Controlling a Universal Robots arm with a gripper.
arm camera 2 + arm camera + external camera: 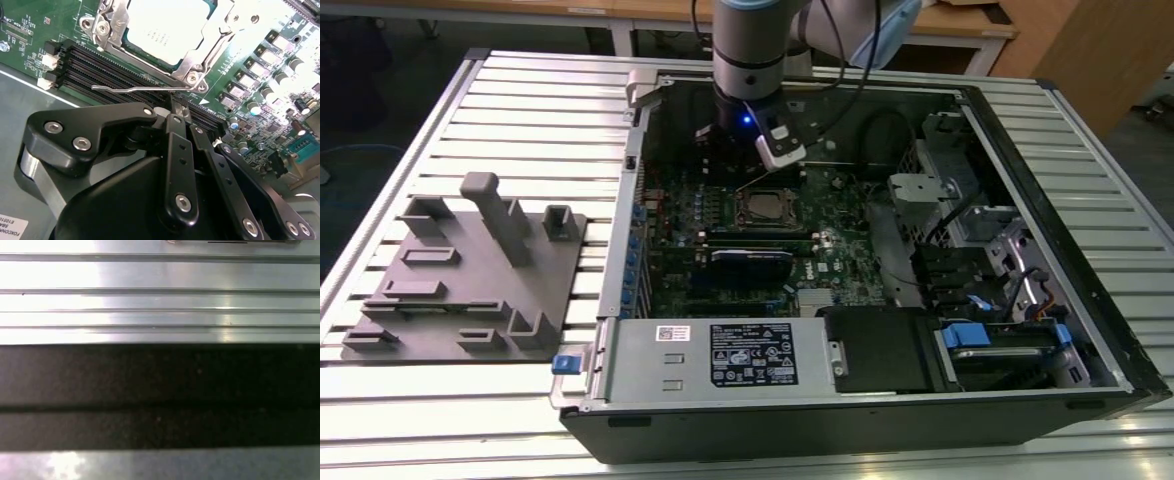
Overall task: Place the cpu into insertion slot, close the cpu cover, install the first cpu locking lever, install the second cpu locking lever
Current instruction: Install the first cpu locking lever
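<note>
cpu (165, 27) is seated in the insertion slot (762, 208), pale face up. cpu cover (197, 55) is down over it, the silvery frame lying flat around the chip's edges.

One locking lever (125, 89) stands free: a thin wire arm running alongside the black memory slots (100, 65), just beside the socket's corner screw.

pincer (175, 107) is narrow, fingers drawn together, tips right at that lever. It doesn't pinch the wire, at most touches it.

Arm (750, 60) reaches down into the open PC case (1067, 200), above the socket. Case sits on the slatted aluminium worktop (520, 110), with a grey fixture tray (467, 280) on the exterior view's left.
</note>
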